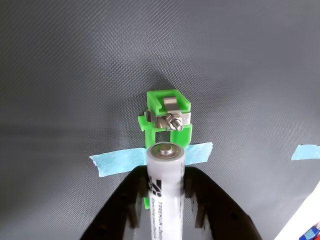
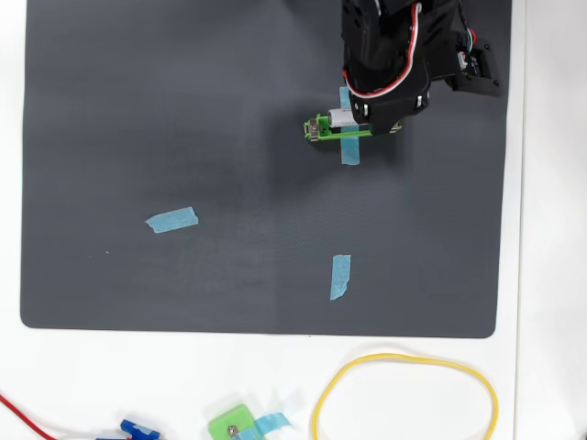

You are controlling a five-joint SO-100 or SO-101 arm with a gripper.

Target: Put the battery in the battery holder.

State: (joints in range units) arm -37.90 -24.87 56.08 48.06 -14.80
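Currently tool (image 1: 165,200) clamped on battery (image 1: 165,185), black fingers (image 1: 125,210) pressing both its sides. Battery directly over green battery holder (image 1: 168,116), which is fixed by blue tape (image 1: 117,161) to dark mat (image 2: 183,110); contact between battery and holder unclear.
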